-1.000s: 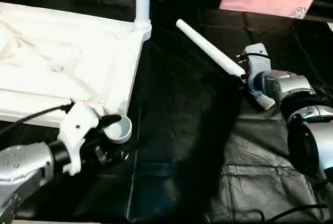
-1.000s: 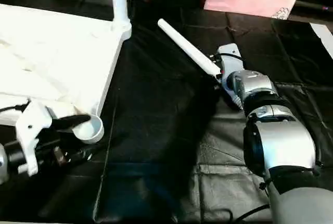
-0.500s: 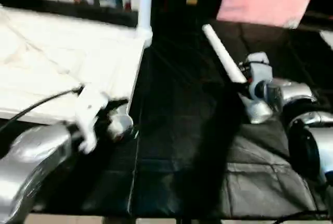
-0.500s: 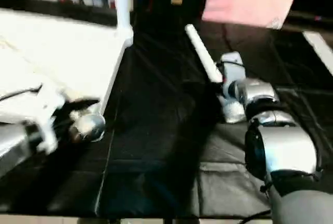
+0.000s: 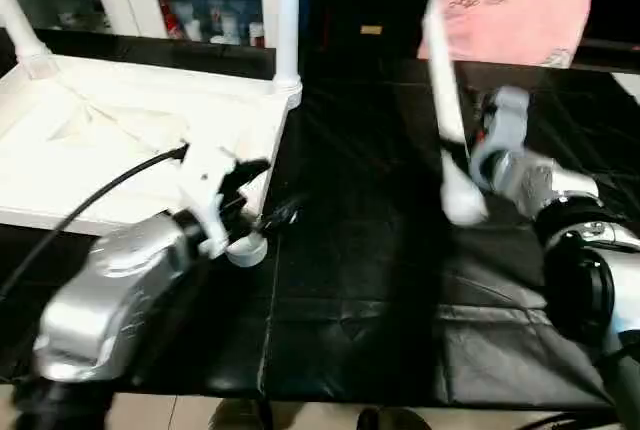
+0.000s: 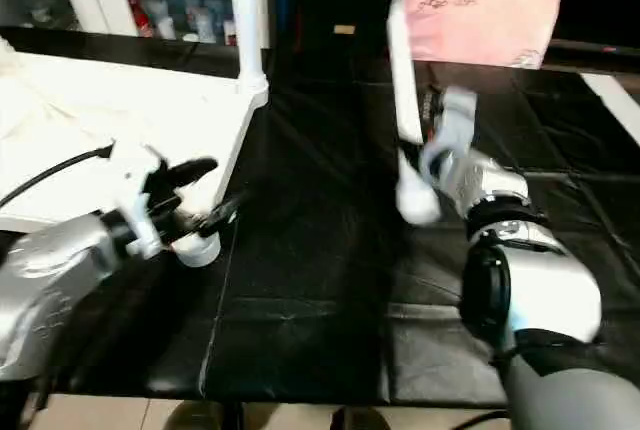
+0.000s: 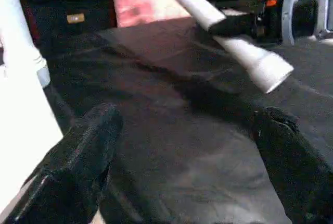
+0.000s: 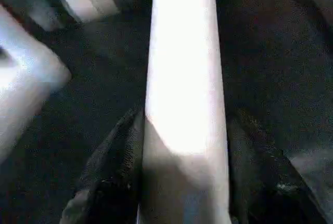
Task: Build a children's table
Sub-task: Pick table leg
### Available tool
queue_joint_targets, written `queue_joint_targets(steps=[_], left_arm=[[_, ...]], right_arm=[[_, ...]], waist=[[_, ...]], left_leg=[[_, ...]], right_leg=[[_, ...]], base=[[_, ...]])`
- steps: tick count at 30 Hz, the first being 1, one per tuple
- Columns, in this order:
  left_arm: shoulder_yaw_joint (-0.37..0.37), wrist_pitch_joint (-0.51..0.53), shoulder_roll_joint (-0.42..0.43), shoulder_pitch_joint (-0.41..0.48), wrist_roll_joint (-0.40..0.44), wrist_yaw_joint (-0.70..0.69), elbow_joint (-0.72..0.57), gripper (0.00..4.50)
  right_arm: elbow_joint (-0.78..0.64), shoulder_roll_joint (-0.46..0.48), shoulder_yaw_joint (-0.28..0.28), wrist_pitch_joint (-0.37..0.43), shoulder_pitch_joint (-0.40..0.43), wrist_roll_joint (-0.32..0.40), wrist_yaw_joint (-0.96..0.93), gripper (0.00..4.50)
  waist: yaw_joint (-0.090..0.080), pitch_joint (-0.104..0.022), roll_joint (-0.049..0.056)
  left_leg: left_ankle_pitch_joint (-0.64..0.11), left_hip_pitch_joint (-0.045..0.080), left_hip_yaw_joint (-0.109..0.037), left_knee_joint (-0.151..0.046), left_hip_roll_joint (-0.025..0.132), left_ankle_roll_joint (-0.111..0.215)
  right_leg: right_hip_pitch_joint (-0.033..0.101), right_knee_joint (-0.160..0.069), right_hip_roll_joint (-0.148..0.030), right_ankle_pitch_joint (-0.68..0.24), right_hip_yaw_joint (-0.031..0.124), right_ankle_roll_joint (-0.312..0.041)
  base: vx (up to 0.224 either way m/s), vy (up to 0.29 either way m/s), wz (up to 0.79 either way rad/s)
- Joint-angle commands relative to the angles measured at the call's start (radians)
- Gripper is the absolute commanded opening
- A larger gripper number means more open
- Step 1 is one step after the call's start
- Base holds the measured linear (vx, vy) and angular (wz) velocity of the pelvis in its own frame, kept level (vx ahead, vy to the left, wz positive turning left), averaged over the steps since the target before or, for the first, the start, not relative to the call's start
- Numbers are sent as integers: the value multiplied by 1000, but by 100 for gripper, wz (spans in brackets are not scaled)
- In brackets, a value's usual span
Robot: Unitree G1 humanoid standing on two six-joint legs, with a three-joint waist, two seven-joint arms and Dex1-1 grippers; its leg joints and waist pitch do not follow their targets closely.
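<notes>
The step in hand looked like fitting a third leg. The right claw [image 5: 478, 146] was clenched on a white tube leg [image 5: 443, 110], carried nearly upright above the black counter [image 5: 350, 280], its wide end [image 5: 462, 200] hanging lowest and its narrow tip up in front of a pink bag [image 5: 515, 15]. In the right wrist view the black fingers [image 8: 112, 156] pressed the leg from both sides. The tabletop [image 5: 120, 140] lay ribbed side up on the counter to the robot's left, with two legs already standing in its far corners, one [image 5: 288, 10] at the far right corner and another [image 5: 20, 30] at the far left. The left claw [image 5: 240, 195] hung released, jaws wide and empty, just by the near right corner socket [image 5: 245, 248], which was open. The next move probably called for swinging the held leg across over that socket, standing it true, then pressing it down, with the left claw free to steady the tabletop
</notes>
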Motion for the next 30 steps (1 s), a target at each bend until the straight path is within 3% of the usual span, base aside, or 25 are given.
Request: queue_joint_targets(steps=[1, 3, 4, 6, 8, 10, 12, 13, 14, 16, 17, 18, 19, 20, 23, 25, 30], left_arm=[[0, -1, -12, -23, -2, 17, 15, 450], [11, 0, -45, -52, -22, 35, 37, 450], [11, 0, -45, -52, -22, 35, 37, 450], [25, 6, -88, -89, -53, 47, 63, 450], [53, 28, -146, -142, -105, 65, 93, 450], [94, 50, -213, -210, -176, 83, 138, 450], [116, 70, -246, -248, -219, 91, 169, 450], [125, 77, -259, -262, -234, 97, 180, 450], [150, 101, -289, -303, -273, 121, 217, 450], [155, 107, -298, -325, -274, 132, 241, 450], [156, 104, -303, -343, -271, 134, 260, 450], [156, 104, -303, -343, -271, 134, 260, 450], [170, 107, -327, -383, -283, 140, 298, 450], [167, 110, -336, -398, -287, 132, 305, 450], [162, 127, -358, -420, -316, 124, 303, 450], [174, 140, -371, -429, -348, 132, 302, 450], [206, 174, -396, -445, -420, 140, 293, 450]], right_arm=[[-105, 10, -27, 31, 30, 67, 68, 183], [-281, 41, -47, 94, 108, 150, 133, 183], [-281, 41, -47, 94, 108, 150, 133, 183], [-474, 79, -63, 172, 205, 250, 179, 182], [-639, 114, -74, 245, 297, 351, 210, 182], [-819, 142, -61, 330, 397, 445, 248, 182], [-900, 148, -50, 371, 439, 490, 274, 182], [-923, 151, -49, 387, 451, 508, 282, 182], [-982, 163, -42, 426, 482, 560, 301, 182], [-1016, 175, -37, 447, 498, 586, 303, 182], [-1043, 186, -29, 458, 511, 601, 301, 182], [-1043, 186, -29, 458, 511, 601, 301, 182], [-1130, 208, 6, 491, 556, 631, 295, 182], [-1163, 222, 18, 505, 574, 645, 285, 182], [-1206, 245, 35, 522, 598, 663, 267, 182], [-1224, 249, 43, 533, 608, 674, 261, 182], [-1269, 249, 77, 558, 637, 690, 264, 182]], waist=[[5, -108, -5], [7, -113, -3], [9, -114, -5], [14, -120, -4], [24, -124, 5], [27, -123, 0], [37, -125, -4], [35, -124, -15], [37, -120, -14], [36, -120, -12], [35, -119, -5], [33, -117, -8], [32, -118, -8], [38, -119, -5], [35, -121, -7], [39, -120, -6], [46, -121, -6]], left_leg=[[-278, 39, -26, -78, 55, -50], [-255, 41, -25, -78, 55, -42], [-252, 44, -25, -80, 56, -38], [-235, 47, -24, -79, 56, -44], [-220, 51, -24, -80, 55, -48], [-222, 47, -26, -83, 54, -50], [-234, 45, -28, -83, 55, -57], [-232, 44, -27, -84, 54, -56], [-230, 40, -25, -82, 53, -58], [-238, 41, -29, -81, 54, -59], [-252, 42, -31, -83, 53, -64], [-263, 43, -30, -84, 53, -67], [-265, 41, -33, -86, 53, -74], [-269, 47, -32, -86, 55, -76], [-264, 41, -37, -91, 56, -85], [-277, 44, -34, -88, 56, -95], [-272, 42, -35, -89, 55, -94]], right_leg=[[36, -81, -55, -243, 37, -188], [35, -80, -53, -211, 36, -189], [33, -81, -53, -198, 36, -187], [34, -79, -51, -166, 35, -190], [35, -76, -48, -122, 36, -187], [39, -78, -48, -112, 34, -196], [42, -81, -57, -151, 32, -193], [42, -84, -57, -165, 32, -192], [43, -87, -62, -200, 34, -184], [42, -93, -64, -248, 34, -164], [38, -98, -62, -285, 33, -146], [35, -103, -61, -304, 34, -136], [37, -103, -62, -315, 34, -128], [32, -107, -63, -311, 35, -123], [35, -101, -64, -292, 31, -135], [32, -101, -65, -293, 33, -142], [34, -103, -65, -291, 32, -128]], base=[[0, 0, 0], [0, 0, 0], [0, 0, 0], [0, 0, 0], [0, 0, 0], [0, 0, 0], [0, 0, 0], [0, 0, 0], [0, 0, 0], [0, 0, 0], [0, 0, 0], [0, 0, 0], [0, 0, 0], [0, 0, 0], [0, 0, 0], [0, 0, 0], [0, 0, 0]])
